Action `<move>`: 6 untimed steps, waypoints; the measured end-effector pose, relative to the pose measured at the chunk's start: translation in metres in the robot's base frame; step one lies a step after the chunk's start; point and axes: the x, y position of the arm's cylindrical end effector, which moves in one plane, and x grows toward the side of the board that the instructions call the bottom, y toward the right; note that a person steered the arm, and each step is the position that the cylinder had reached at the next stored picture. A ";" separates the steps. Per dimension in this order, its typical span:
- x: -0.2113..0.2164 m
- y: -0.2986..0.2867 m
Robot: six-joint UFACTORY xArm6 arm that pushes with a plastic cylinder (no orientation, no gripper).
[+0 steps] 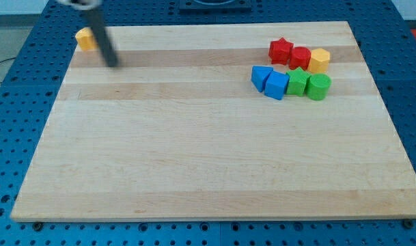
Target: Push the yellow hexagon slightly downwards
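Resting at the board's [194, 171] top-left corner, a yellow block [84, 38] sits partly behind the rod [104, 45]; shape hard to make out there. My tip [114, 65] lies just below-right of it, close, contact unclear. No gripper on this arm, just a bare rod, grasping nothing. Well apart, at the view's top right, a cluster: red star [281, 50], red block [300, 57], yellow hexagon [320, 59] in a touching row; below them blue block [261, 76], blue block two [276, 85], green star [298, 82], green cylinder [319, 87].
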 end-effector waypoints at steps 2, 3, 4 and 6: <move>-0.035 0.207; -0.071 0.283; -0.069 0.352; 0.046 0.432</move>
